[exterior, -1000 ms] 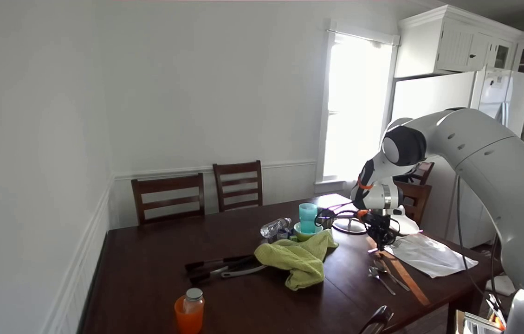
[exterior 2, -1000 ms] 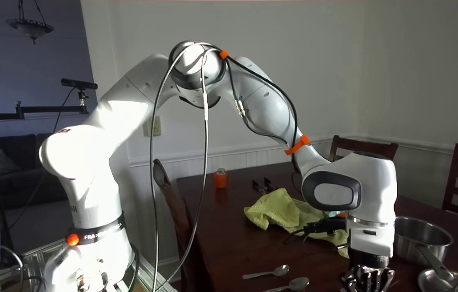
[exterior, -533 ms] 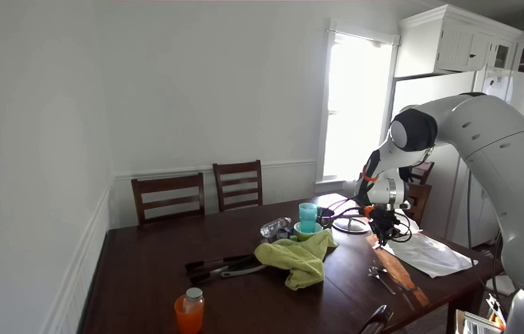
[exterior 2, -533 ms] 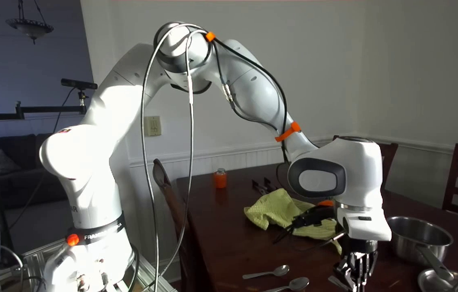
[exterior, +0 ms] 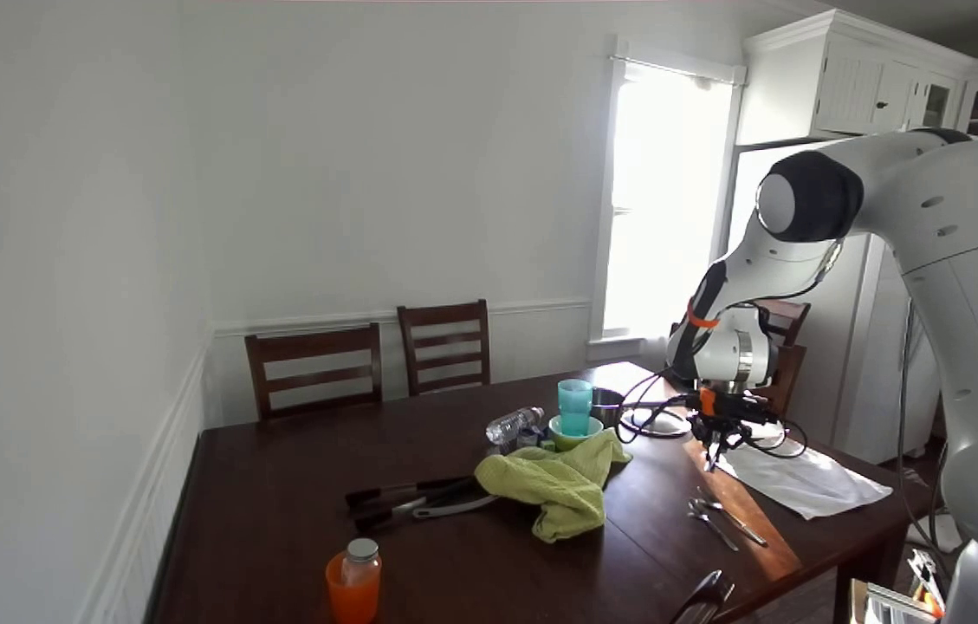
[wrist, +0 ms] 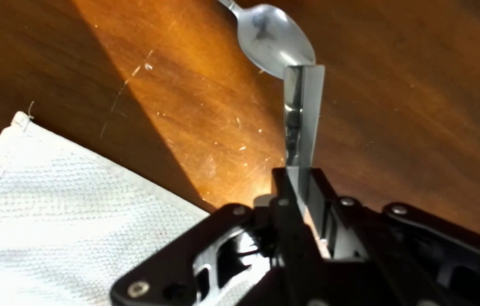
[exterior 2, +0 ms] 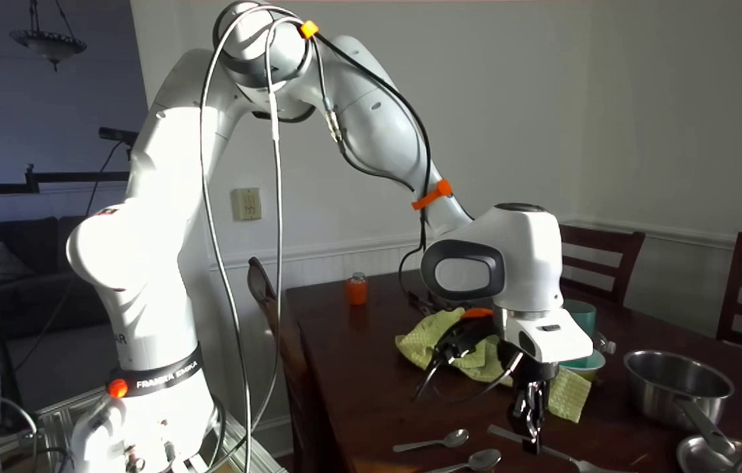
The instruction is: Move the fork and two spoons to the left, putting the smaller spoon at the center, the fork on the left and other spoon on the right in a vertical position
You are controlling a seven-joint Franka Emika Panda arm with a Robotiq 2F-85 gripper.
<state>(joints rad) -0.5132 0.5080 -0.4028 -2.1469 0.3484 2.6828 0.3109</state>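
My gripper (exterior: 712, 459) is shut on the fork (exterior 2: 564, 455) by its handle. In an exterior view my gripper (exterior 2: 527, 437) holds the fork over the table, handle end to the left; how high, I cannot tell. In the wrist view the flat handle (wrist: 302, 117) sticks out between the fingertips of my gripper (wrist: 299, 178); the tines are hidden there. A spoon (exterior 2: 455, 438) lies on the table, with another spoon (exterior 2: 484, 458) beside it. In the wrist view a spoon bowl (wrist: 271, 40) shows just past the handle end.
A yellow-green cloth (exterior: 545, 490) lies mid-table beside black-handled tools (exterior: 411, 498). A teal cup (exterior: 575, 403), a bottle (exterior: 513, 425), a pot (exterior 2: 673, 387) and a lid (exterior 2: 732, 456) stand behind. A white cloth (exterior: 800, 477) lies by the gripper. An orange cup (exterior: 354, 594) stands near.
My gripper has moved back toward the robot base with the fork, leftward in one exterior view, where the fork now shows. The teal cup has come into sight there. The spoons have not moved.
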